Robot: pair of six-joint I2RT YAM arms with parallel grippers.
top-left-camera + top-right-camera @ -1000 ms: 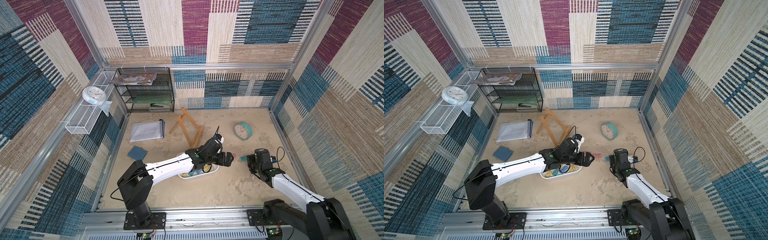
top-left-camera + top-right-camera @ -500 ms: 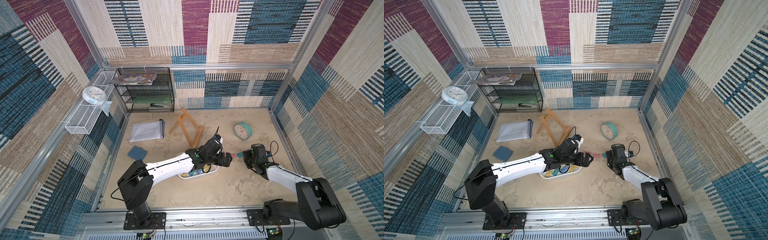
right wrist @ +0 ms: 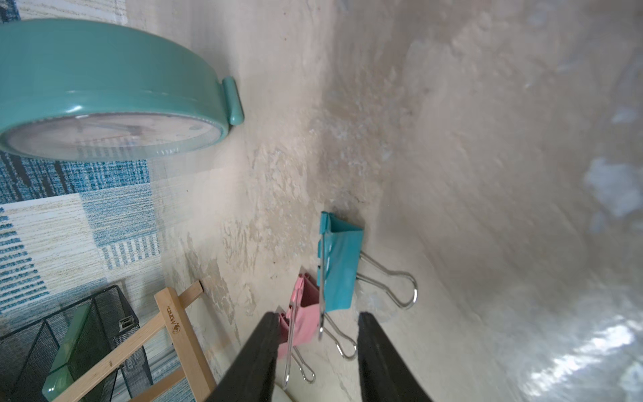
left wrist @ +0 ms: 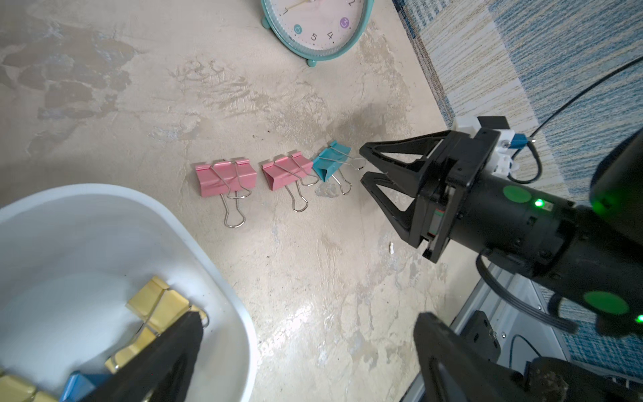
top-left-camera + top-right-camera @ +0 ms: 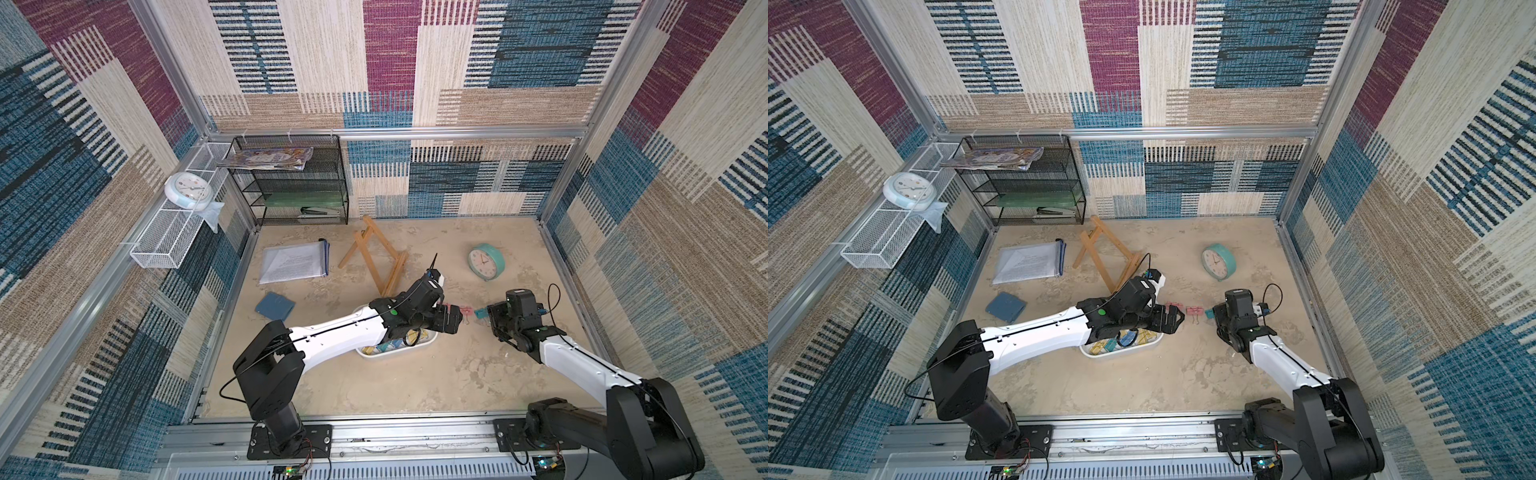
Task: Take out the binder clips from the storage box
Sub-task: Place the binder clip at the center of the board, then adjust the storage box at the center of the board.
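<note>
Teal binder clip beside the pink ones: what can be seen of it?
The teal binder clip is folded painted metal with two silver wire handles. It lies on the sandy table, at the end of a row, its corner at the nearer pink clip. One handle rests on the table; the other reaches between the parted jaws of the right gripper, unclamped.

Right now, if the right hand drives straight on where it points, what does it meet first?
The teal binder clip: its raised wire handle sits right at the tips of the right hand. A pink clip lies just behind, probably next.
</note>
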